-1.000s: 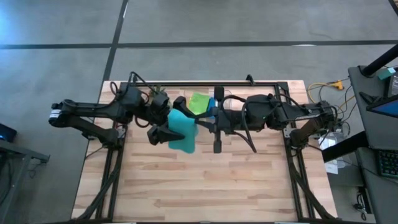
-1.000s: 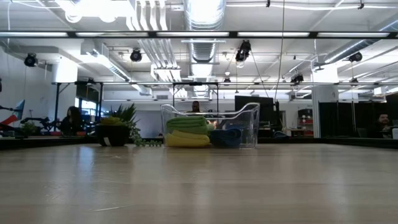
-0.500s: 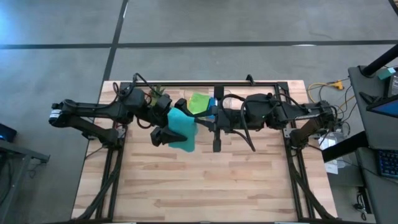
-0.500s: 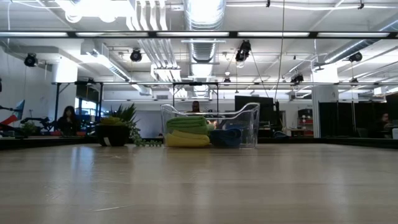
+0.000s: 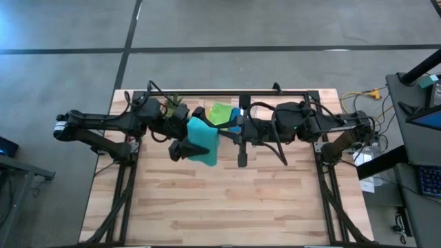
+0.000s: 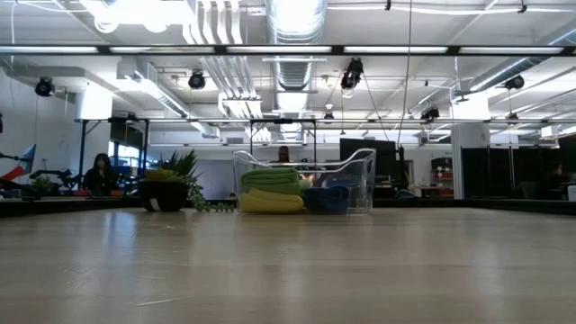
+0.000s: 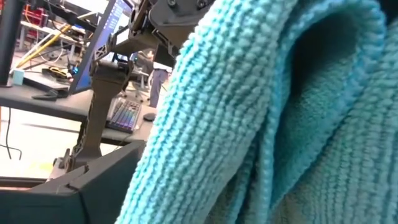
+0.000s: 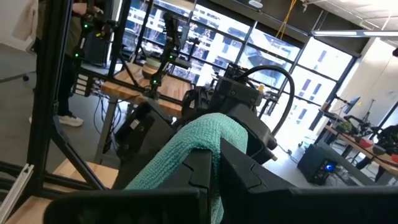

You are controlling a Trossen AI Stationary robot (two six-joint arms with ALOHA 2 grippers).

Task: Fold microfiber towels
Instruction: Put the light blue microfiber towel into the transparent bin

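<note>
Right end effector (image 8: pixel 214 163) on teal towel (image 5: pixel 202 140)

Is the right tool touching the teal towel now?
Touching. In the right wrist view, the teal towel emerges from between the shut fingers of the right tool, so it is pinched there. The high view also shows the towel at that tool.

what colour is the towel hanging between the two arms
Teal. The towel shows best in the left wrist view, where its looped weave fills the picture.
</note>
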